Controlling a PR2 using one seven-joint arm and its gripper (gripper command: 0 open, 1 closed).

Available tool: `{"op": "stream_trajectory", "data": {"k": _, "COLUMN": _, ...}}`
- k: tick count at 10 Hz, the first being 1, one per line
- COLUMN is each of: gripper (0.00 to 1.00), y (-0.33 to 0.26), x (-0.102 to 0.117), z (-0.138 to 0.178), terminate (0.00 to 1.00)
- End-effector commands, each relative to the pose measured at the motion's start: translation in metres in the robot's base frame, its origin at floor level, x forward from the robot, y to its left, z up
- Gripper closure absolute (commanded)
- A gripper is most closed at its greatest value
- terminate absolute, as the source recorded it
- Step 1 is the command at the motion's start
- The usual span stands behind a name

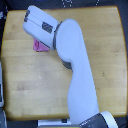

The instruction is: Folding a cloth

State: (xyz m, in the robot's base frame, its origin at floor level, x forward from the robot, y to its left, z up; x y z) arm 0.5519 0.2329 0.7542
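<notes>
The pink-magenta cloth [38, 46] lies on the wooden table [30, 85] toward the exterior view's upper left. Only a small part of it shows; the rest is hidden under my white arm. My gripper [27, 19] is at the end of the arm, above and just beyond the cloth, seen from above. Its fingers are hidden by the white wrist housing, so I cannot tell whether it is open or shut, or whether it holds the cloth.
The white forearm [75, 60] runs diagonally from the bottom centre to the upper left. Dark floor borders the table's top and left edges. A pale object [2, 97] sits off the left edge.
</notes>
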Motion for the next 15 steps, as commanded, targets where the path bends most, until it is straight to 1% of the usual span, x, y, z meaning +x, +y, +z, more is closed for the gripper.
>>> {"op": "stream_trajectory", "data": {"k": 1, "gripper": 0.0, "y": 0.007, "x": 0.001, "z": -0.008, "terminate": 0.0}}
{"op": "stream_trajectory", "data": {"k": 5, "gripper": 0.0, "y": 0.009, "x": 0.01, "z": -0.008, "terminate": 0.0}}
{"op": "stream_trajectory", "data": {"k": 9, "gripper": 0.0, "y": -0.004, "x": 0.012, "z": 0.002, "terminate": 0.0}}
{"op": "stream_trajectory", "data": {"k": 11, "gripper": 0.0, "y": -0.009, "x": 0.022, "z": 0.018, "terminate": 0.0}}
{"op": "stream_trajectory", "data": {"k": 12, "gripper": 0.0, "y": -0.012, "x": 0.022, "z": 0.031, "terminate": 0.0}}
{"op": "stream_trajectory", "data": {"k": 13, "gripper": 0.0, "y": -0.017, "x": 0.025, "z": 0.056, "terminate": 0.0}}
{"op": "stream_trajectory", "data": {"k": 15, "gripper": 0.0, "y": -0.026, "x": 0.031, "z": 0.078, "terminate": 0.0}}
